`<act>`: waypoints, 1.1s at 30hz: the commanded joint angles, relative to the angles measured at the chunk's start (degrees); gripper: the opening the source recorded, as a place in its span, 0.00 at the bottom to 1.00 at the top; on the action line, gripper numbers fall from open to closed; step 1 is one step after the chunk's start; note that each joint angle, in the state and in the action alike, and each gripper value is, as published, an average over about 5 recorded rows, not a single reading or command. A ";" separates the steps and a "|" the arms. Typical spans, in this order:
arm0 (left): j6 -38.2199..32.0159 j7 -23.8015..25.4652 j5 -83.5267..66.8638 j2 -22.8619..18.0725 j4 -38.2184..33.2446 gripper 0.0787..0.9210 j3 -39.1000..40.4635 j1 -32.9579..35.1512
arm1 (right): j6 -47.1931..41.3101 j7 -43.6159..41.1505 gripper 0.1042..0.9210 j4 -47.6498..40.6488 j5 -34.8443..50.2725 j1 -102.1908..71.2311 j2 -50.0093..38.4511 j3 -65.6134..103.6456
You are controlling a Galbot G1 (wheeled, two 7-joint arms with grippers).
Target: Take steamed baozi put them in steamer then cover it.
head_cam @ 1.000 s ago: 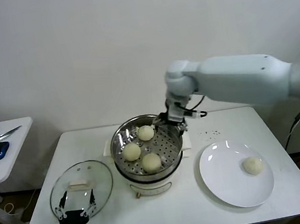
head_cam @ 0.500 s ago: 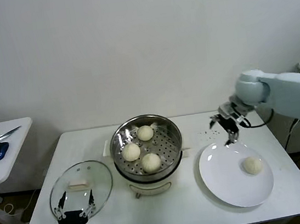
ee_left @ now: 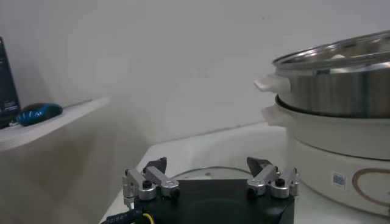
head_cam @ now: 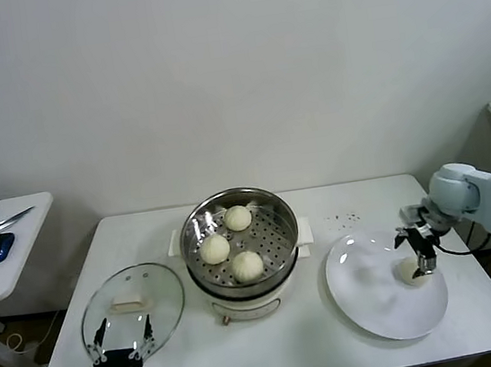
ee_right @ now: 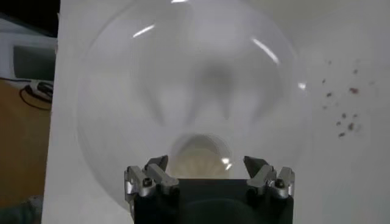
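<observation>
Swung from the steamer (head_cam: 240,240) to frame right, the right gripper (head_cam: 416,247) hovers over the last baozi (head_cam: 410,272), fingers spread. Lower left, the left gripper (head_cam: 119,338) waits by the cover (head_cam: 132,308), fingers spread

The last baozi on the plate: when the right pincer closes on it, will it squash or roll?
The baozi looks smooth, rounded and doughy, so it probably dents under a firm squeeze. Sitting loose on the glossy plate, it may roll or slide if nudged off-centre. The open right pincer is right above it.

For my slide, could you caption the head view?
Open right end effector above the last baozi on the plate.
</observation>
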 commanded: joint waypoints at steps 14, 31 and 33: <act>-0.09 0.00 0.41 -0.12 0.54 0.88 -0.04 0.37 | -0.28 -0.57 0.88 -6.91 -4.04 -9.45 2.25 8.61; -0.28 -0.01 0.45 -0.14 0.48 0.88 -0.03 0.78 | 0.61 -0.25 0.79 -8.06 -4.42 -8.33 3.31 8.65; -0.26 0.00 0.43 -0.13 0.40 0.88 -0.04 0.84 | 0.59 -0.19 0.76 -8.01 -4.34 -8.23 3.44 8.68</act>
